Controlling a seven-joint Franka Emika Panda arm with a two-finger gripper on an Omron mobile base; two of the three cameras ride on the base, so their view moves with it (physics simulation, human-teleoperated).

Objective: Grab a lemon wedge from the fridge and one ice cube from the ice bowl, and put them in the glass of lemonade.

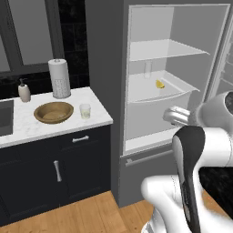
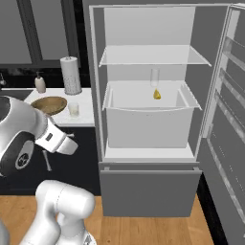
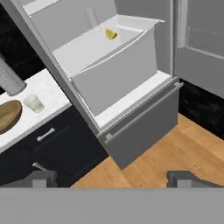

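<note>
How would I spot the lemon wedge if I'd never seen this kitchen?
Look inside the open grey fridge, on the middle glass shelf. The lemon wedge lies there beside a tall clear vessel; it is the one small bright yellow thing in the white inside.

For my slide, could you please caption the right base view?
Open fridge with lemon wedge on its middle shelf.

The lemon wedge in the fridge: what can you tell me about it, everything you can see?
The lemon wedge is a tiny bright yellow slice, curved on one side. It lies on the middle glass shelf of the open fridge, about halfway back, just in front of a tall slim clear vessel. Whether the two touch is too small to tell. Nothing holds it.
</note>
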